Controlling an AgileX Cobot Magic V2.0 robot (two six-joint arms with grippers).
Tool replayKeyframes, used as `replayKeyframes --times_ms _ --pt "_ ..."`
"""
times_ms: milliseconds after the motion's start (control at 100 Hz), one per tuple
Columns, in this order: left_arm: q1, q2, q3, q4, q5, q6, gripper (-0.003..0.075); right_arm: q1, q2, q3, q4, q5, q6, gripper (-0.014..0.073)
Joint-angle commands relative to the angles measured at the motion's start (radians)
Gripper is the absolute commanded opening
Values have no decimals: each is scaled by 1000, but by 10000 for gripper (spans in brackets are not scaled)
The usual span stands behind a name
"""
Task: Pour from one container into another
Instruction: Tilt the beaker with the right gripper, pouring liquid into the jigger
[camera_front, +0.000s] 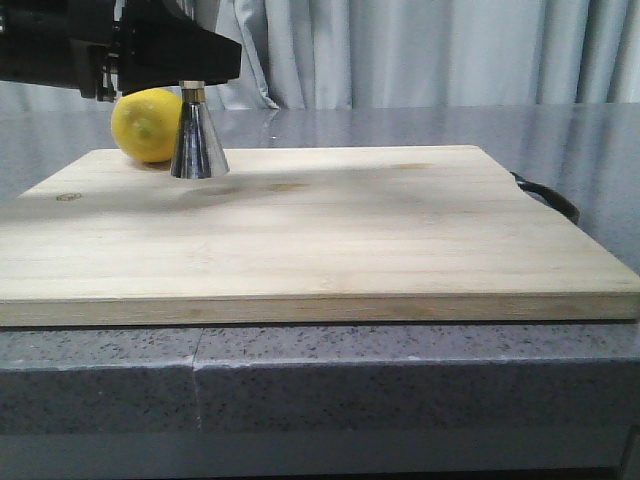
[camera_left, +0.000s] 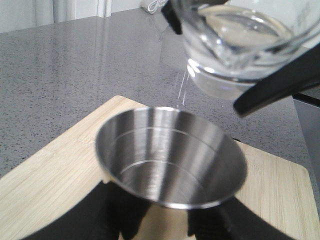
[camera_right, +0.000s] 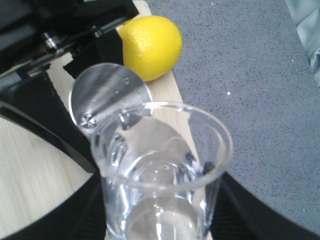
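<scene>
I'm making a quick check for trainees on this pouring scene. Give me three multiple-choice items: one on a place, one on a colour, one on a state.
1. Where does the jigger stand?
A. on the cutting board
B. on the bare counter
C. in a sink

2. What colour is the lemon?
A. green
B. yellow
C. red

3. What does the right gripper hold?
A. nothing
B. a spoon
C. the beaker

Answers: 1 A, its base rests on the wood in the front view. 2 B, bright yellow peel. 3 C, its fingers flank the glass in the right wrist view.

low front view; wrists close, sharing jigger
</scene>
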Motion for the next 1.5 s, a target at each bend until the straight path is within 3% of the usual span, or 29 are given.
replayKeyframes --times_ms 0,910,1490 --pt "-6 -49 -29 -83 113 4 260 0 -42 -36 -44 -56 -15 309" --pt "-6 -49 -29 -83 113 4 260 0 -4 -36 -100 -90 -235 309" --pt "-6 -49 -29 -83 113 4 260 0 -4 -36 -173 -148 -283 309"
